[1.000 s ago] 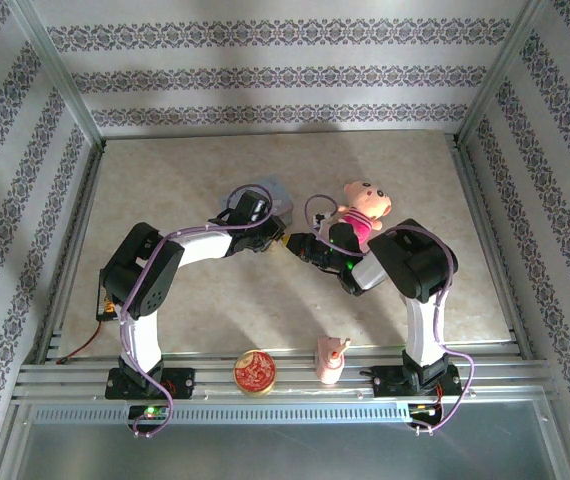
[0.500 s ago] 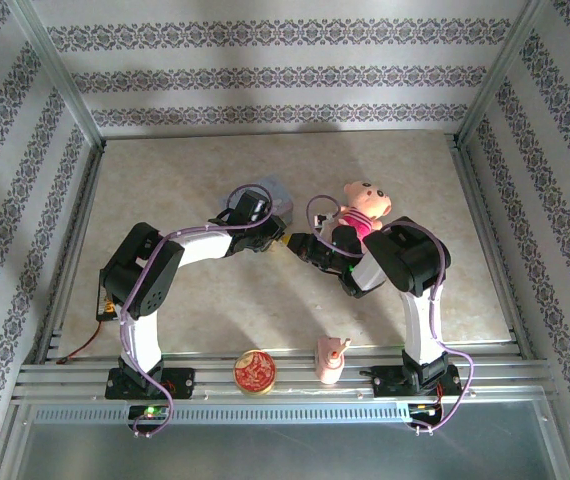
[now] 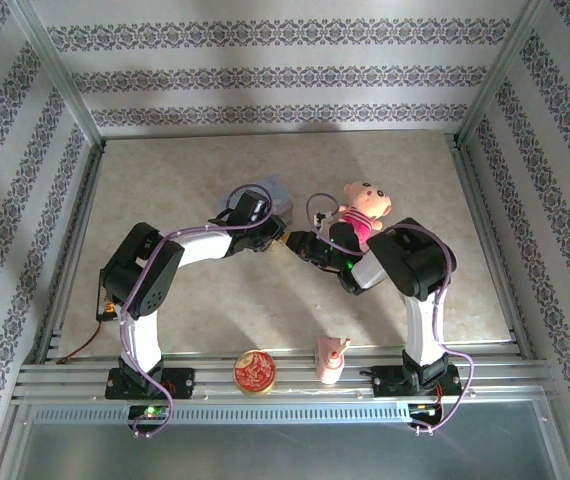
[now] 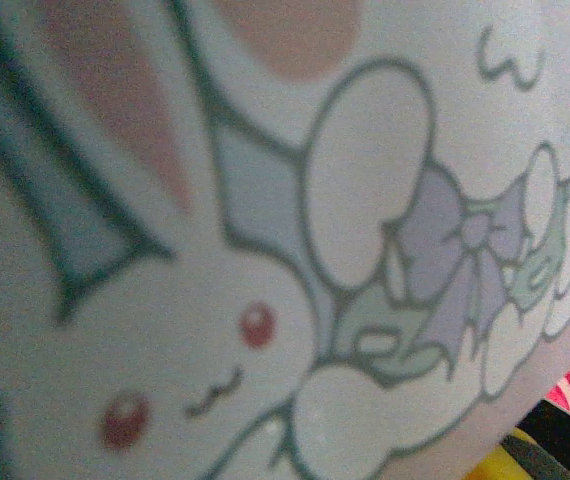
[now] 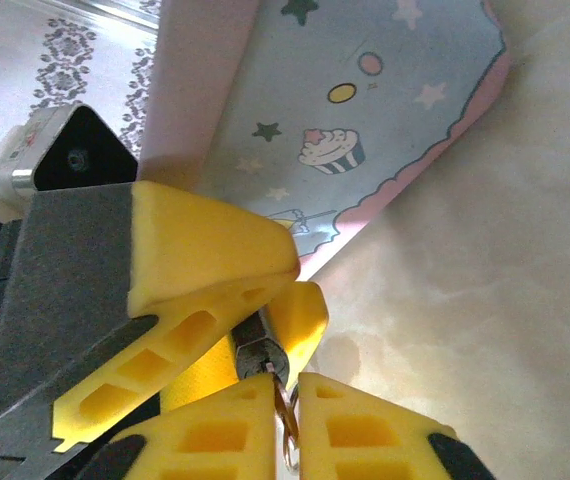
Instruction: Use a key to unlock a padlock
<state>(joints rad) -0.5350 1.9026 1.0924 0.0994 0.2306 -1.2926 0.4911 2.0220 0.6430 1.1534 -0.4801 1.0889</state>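
In the right wrist view the tiny dark padlock [image 5: 255, 350] sits clamped between the left gripper's yellow fingers [image 5: 215, 265]. The left gripper [image 5: 270, 325] is shut on it. A silvery key [image 5: 283, 405] with a wire ring pokes into the padlock's end. It lies in the narrow slit between my right gripper's pads [image 5: 365, 430], and the right gripper [image 5: 287, 425] is starting to open around it. Seen from above, both grippers meet tip to tip at mid-table, left [image 3: 281, 240] and right [image 3: 297, 243]. The padlock and key are too small to make out from there.
A pale blue cartoon tin [image 3: 277, 193] leans just behind the left gripper, its rabbit print [image 4: 265, 300] close to the left wrist camera. A pink plush doll [image 3: 363, 210] sits behind the right wrist. A round red tin [image 3: 254, 371] and a pink figure [image 3: 330, 358] stand on the front rail.
The right arm's elbow has shifted slightly. Both grippers stay joined at the same spot.
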